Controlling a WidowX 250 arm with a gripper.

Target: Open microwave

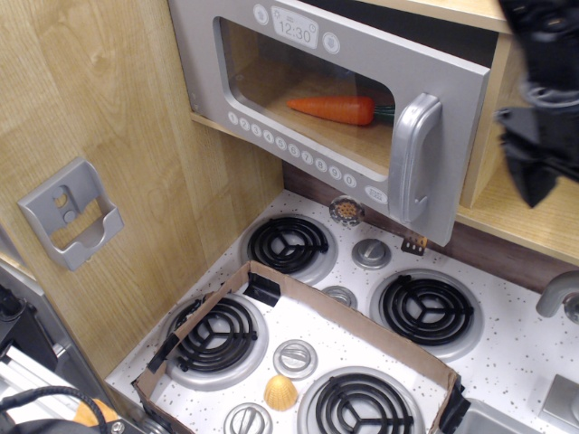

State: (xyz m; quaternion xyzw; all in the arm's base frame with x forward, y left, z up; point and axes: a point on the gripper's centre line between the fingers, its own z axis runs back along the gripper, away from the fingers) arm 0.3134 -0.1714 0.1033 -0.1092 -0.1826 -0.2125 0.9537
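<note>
The silver-grey toy microwave (pixel 271 68) sits in the upper middle against the wooden wall. Its clear window door shows an orange carrot (pixel 333 108) inside. The clock display (pixel 297 27) reads 12:30, and a row of small white buttons (pixel 289 149) runs below the window. The chunky vertical handle (pixel 412 158) is on the door's right side, and that side stands slightly out from the cabinet. My gripper (pixel 532 154) is a blurred black shape at the right edge, to the right of the handle and apart from it. Its jaws are not clear.
A toy stove (pixel 525 362) with black coil burners lies below, partly framed by a cardboard tray (pixel 362 316) holding a small yellow piece (pixel 280 393). A grey wall holder (pixel 71 212) is at the left. A wooden shelf (pixel 516 221) and a faucet (pixel 554 294) are at the right.
</note>
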